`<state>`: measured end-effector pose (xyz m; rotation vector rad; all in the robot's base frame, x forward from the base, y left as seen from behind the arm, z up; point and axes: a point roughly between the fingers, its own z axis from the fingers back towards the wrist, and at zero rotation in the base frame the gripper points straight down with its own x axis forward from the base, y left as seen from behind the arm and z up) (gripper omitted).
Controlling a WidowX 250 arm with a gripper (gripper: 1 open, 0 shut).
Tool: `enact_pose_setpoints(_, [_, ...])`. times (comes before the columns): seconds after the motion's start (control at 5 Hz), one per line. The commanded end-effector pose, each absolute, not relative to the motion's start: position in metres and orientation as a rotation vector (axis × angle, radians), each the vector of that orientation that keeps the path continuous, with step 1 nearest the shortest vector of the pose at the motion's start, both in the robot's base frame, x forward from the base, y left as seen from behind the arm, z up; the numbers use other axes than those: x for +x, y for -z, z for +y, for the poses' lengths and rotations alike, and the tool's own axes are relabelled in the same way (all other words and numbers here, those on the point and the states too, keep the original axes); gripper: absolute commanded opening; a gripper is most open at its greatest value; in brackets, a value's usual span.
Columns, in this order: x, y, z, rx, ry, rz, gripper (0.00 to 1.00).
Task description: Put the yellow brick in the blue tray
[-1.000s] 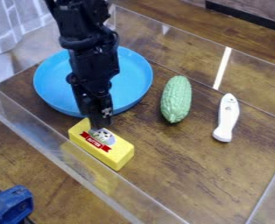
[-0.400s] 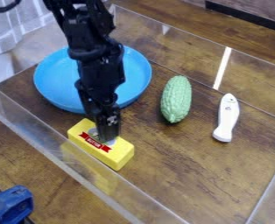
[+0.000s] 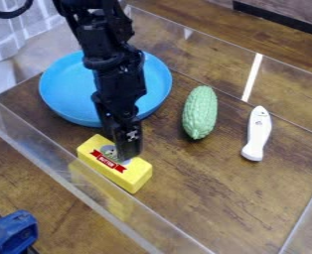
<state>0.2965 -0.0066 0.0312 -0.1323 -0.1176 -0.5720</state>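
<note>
The yellow brick (image 3: 105,170) with its red label lies on the wooden table, just in front of the blue tray (image 3: 60,97). My gripper (image 3: 124,151) points straight down over the brick's right long side. Its dark fingers (image 3: 131,142) stand open, low on the top of the brick and hiding the label's round picture. The brick rests flat on the table. The black arm rises in front of the tray and covers part of its middle. What shows of the tray holds nothing.
A green bumpy gourd (image 3: 199,112) lies right of the tray. A white handle-shaped object (image 3: 255,133) lies further right. A blue object (image 3: 9,233) sits at the bottom left corner. A clear sheet edge runs along the table's front.
The gripper has shifted slightly right over the brick. The brick has not moved.
</note>
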Motion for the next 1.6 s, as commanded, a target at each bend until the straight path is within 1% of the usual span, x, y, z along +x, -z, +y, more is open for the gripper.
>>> enact_pose_setpoints(0.0, [0.306, -0.033, -0.013, -0.116, 0.620, -0.155, 1.00])
enact_pose_setpoints(1.4, [0.313, -0.006, -0.025, -0.122, 0.744, -0.150, 1.00])
